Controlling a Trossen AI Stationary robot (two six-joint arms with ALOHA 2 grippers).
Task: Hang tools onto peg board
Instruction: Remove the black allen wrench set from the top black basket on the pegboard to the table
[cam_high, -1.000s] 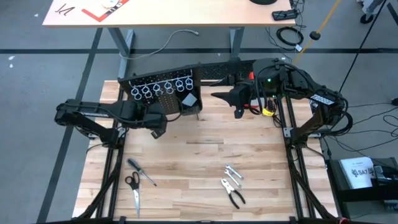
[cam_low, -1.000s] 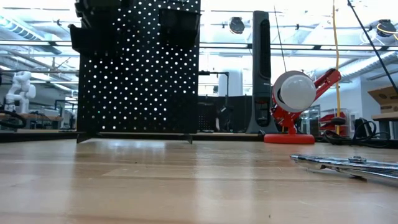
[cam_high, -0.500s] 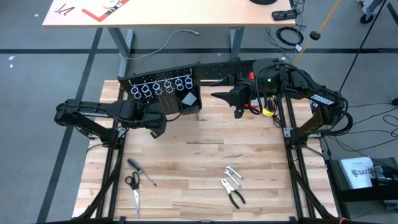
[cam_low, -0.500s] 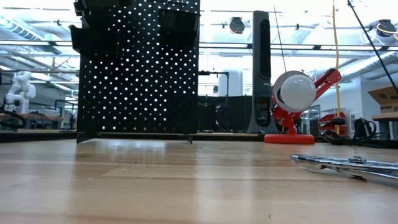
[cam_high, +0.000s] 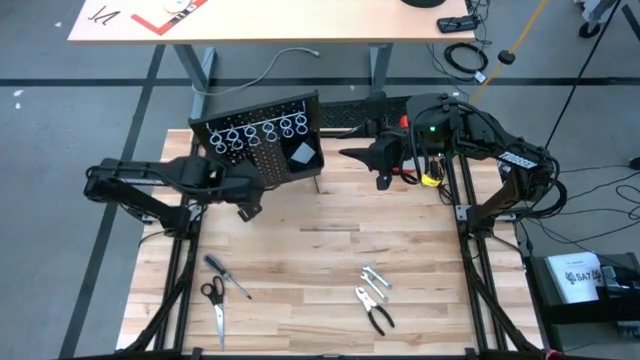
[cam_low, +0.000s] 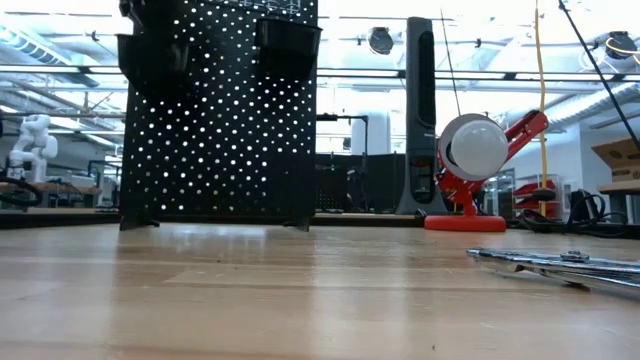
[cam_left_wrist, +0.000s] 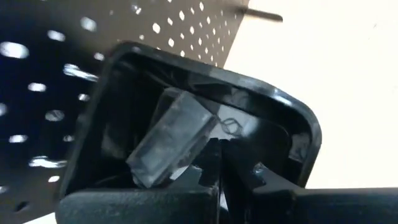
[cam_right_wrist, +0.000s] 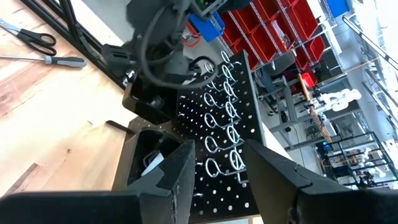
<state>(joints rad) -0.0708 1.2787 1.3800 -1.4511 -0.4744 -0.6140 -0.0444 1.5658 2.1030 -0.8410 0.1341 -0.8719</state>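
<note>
The black peg board (cam_high: 262, 150) stands at the table's far left, tilted, its foot (cam_low: 210, 218) on the wood. It carries a row of silver rings (cam_high: 262, 133) and black bins. My left gripper (cam_high: 250, 203) is shut at the mouth of one bin (cam_left_wrist: 273, 118), which holds a clear block (cam_left_wrist: 171, 137) and a small wire piece (cam_left_wrist: 230, 124). My right gripper (cam_right_wrist: 227, 180) waits open and raised at the far right, with nothing between its fingers. The screwdriver (cam_high: 228, 275), scissors (cam_high: 215, 305), wrench (cam_high: 375, 277) and pliers (cam_high: 376, 312) lie flat on the near table. My left gripper (cam_left_wrist: 219, 152) comes at the bin slanting down from the table's left. Its shut fingertips stand at the bin's near rim (cam_left_wrist: 249, 177). Whether they touch the rim or the things inside, I cannot tell.
A red-and-white lamp (cam_low: 480, 165) stands on the table's far right. A flat black slotted panel (cam_high: 345, 115) lies beside the board. Bare wood (cam_high: 330, 230) stretches between the board and the tools near the front edge.
My left gripper has risen a little at the board. The peg board has tipped, its top going toward the table's far edge while its foot stays on the wood.
</note>
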